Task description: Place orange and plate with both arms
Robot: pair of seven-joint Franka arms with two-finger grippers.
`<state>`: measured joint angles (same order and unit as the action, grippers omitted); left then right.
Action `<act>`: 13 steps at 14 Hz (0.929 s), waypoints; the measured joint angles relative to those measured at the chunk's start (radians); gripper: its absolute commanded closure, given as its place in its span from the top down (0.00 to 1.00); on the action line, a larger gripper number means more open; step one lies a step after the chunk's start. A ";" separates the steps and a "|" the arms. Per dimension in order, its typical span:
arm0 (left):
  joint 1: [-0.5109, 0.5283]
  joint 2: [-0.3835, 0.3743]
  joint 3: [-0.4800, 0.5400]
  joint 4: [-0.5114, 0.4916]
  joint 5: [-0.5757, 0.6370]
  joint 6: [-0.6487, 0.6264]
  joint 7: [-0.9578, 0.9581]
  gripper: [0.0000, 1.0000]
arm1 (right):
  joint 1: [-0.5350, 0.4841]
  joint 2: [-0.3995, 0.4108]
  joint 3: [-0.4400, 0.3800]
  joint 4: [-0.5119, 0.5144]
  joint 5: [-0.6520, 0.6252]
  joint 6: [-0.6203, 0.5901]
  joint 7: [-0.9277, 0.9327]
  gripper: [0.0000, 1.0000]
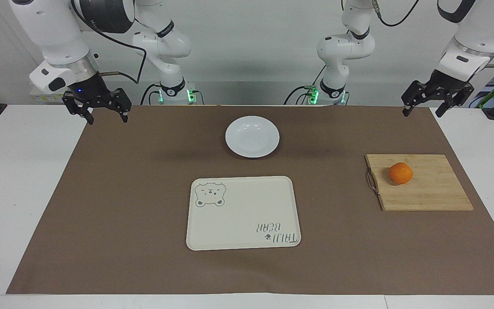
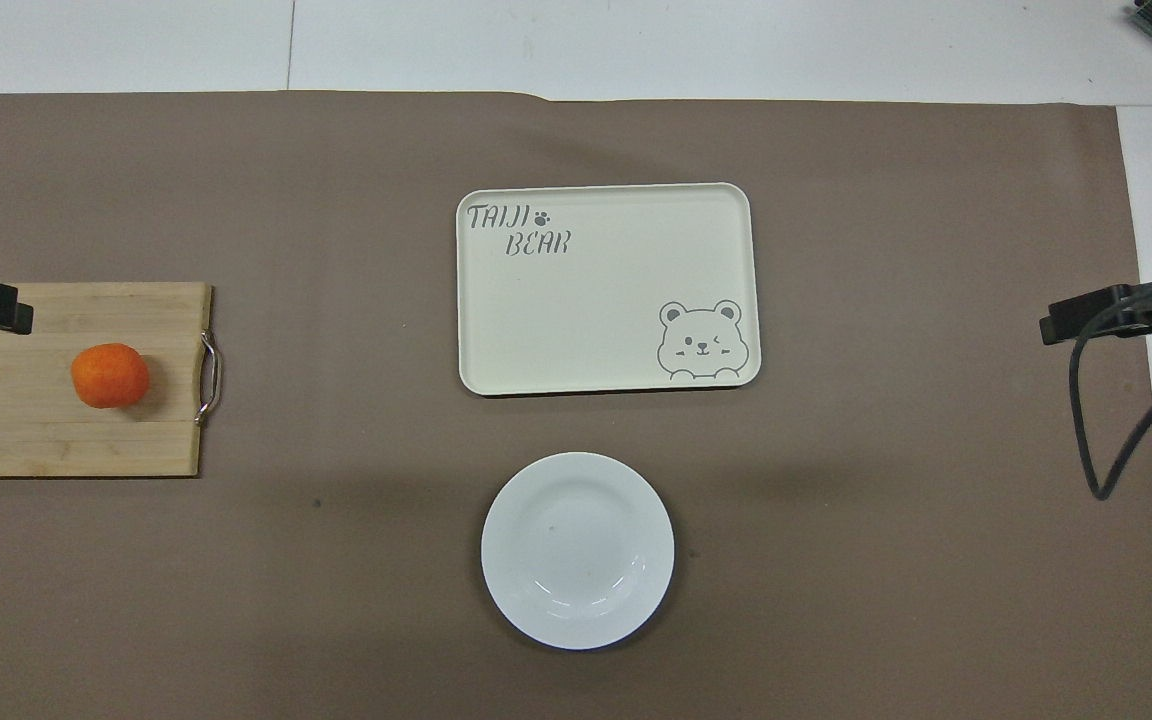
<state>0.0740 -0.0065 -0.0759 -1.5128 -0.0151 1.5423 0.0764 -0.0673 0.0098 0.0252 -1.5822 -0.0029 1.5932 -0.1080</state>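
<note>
Black tools (image 1: pixel 106 113) (image 1: pixel 424 109) wide open (both empty)

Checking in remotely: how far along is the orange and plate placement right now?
Done: nothing yet. The orange sits on the cutting board toward the left arm's end, and the plate lies on the brown mat, nearer the robots than the empty tray.
In hand: nothing. The left gripper and right gripper hang open at the mat's sides, waiting.
Left: both pickups and placements.
</note>
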 measured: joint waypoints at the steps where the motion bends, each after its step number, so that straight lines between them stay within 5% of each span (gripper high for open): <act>1: 0.001 0.000 0.001 0.000 0.001 0.000 0.000 1.00 | 0.000 0.000 0.000 0.000 0.000 0.000 0.000 1.00; 13: 0.011 0.000 0.000 0.000 0.002 -0.002 0.000 1.00 | 0.000 0.000 0.000 0.000 0.000 0.000 0.000 1.00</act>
<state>0.0855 -0.0065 -0.0758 -1.5128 -0.0133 1.5405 0.0762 -0.0673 0.0098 0.0252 -1.5822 -0.0029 1.5932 -0.1080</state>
